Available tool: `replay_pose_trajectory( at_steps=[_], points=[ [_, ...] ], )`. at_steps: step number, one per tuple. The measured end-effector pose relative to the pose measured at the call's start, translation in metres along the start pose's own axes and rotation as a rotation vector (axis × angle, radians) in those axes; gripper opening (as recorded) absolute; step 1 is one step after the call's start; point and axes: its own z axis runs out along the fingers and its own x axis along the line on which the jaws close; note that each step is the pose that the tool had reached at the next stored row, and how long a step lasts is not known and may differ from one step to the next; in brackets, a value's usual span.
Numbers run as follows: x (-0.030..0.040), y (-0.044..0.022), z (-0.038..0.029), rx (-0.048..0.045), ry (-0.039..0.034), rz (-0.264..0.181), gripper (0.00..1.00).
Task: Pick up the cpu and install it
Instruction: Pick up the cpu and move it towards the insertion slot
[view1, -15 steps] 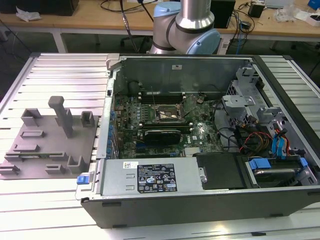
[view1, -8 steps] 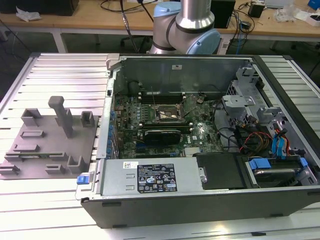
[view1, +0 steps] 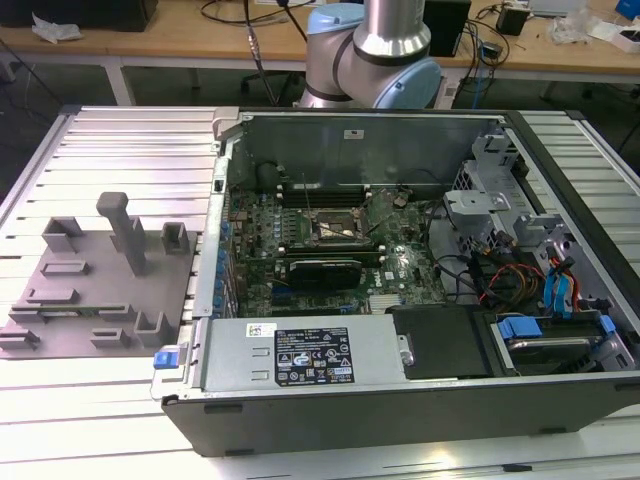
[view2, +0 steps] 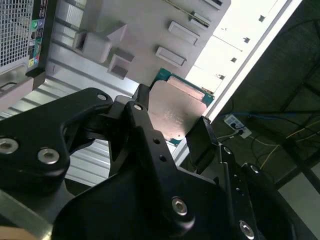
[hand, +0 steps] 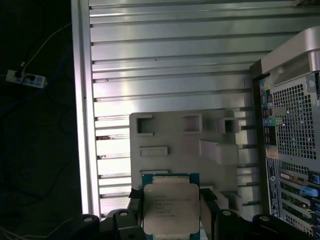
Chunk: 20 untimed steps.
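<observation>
I'm holding the cpu (hand: 170, 207) pinched by its opposite edges in the gripper (hand: 171, 212), metal lid facing the camera in the first wrist view. It hangs above the fixture plate (hand: 185, 150) and clear of it, over the plate's end nearest me. The plate's raised blocks sit below the chip, so nothing crowds the fingers (hand: 207, 207). To one side of the plate the table (hand: 165, 65) stops at a straight rail; past that rail is dark floor with a power strip (hand: 25, 77). On the plate's other side, a narrow band of bare slats separates it from the computer case (hand: 290, 125), whose perforated end panel rises as a wall. The second wrist view looks along the black finger linkage and shows the cpu (view2: 175, 107) tilted across the gripper (view2: 172, 116), with its green board edge peeking out beyond the lid. The exterior view shows the case (view1: 400, 300) lying open beside the fixture plate (view1: 100, 290), with the socket (view1: 335, 232) mid-board. The arm (view1: 370, 50) stands behind the case, its silver tube running up out of frame.
</observation>
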Motion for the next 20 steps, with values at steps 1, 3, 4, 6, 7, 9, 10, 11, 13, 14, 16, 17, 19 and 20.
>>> replay_pose_trajectory(
  at_steps=[1, 3, 4, 6, 7, 9, 10, 11, 13, 14, 16, 17, 19, 20],
  points=[
    [-0.0021, 0.0002, 0.0001, 0.0, -0.0001, 0.0, 0.54],
    [-0.0056, 0.0004, 0.0001, 0.0, 0.0, 0.0, 0.54],
    [-0.0068, 0.0004, 0.0002, 0.0001, 0.0, 0.0, 0.54],
    [-0.0107, 0.0007, 0.0003, 0.0, -0.0001, 0.0, 0.54],
    [-0.012, 0.0008, 0.0003, 0.0, 0.0, 0.0, 0.54],
    [-0.016, 0.0011, 0.0005, 0.0, 0.0, 0.0, 0.54],
    [-0.0181, 0.0013, 0.0006, 0.0, -0.0001, 0.0, 0.54],
    [-0.0208, 0.0014, 0.0006, 0.0, 0.0, 0.0, 0.54],
    [-0.0243, 0.0017, 0.0007, 0.0001, 0.0, 0.0, 0.54],
    [-0.0257, 0.0018, 0.0007, 0.0, 0.0, 0.0, 0.54],
    [-0.0293, 0.002, 0.0009, 0.0, -0.0001, 0.0, 0.54],
    [-0.0309, 0.0021, 0.0009, 0.0, -0.0001, 0.0, 0.54],
    [-0.0346, 0.0024, 0.001, 0.0, 0.0, 0.0, 0.54],
    [-0.0361, 0.0024, 0.001, 0.0001, 0.0, 0.0, 0.54]
  ],
)
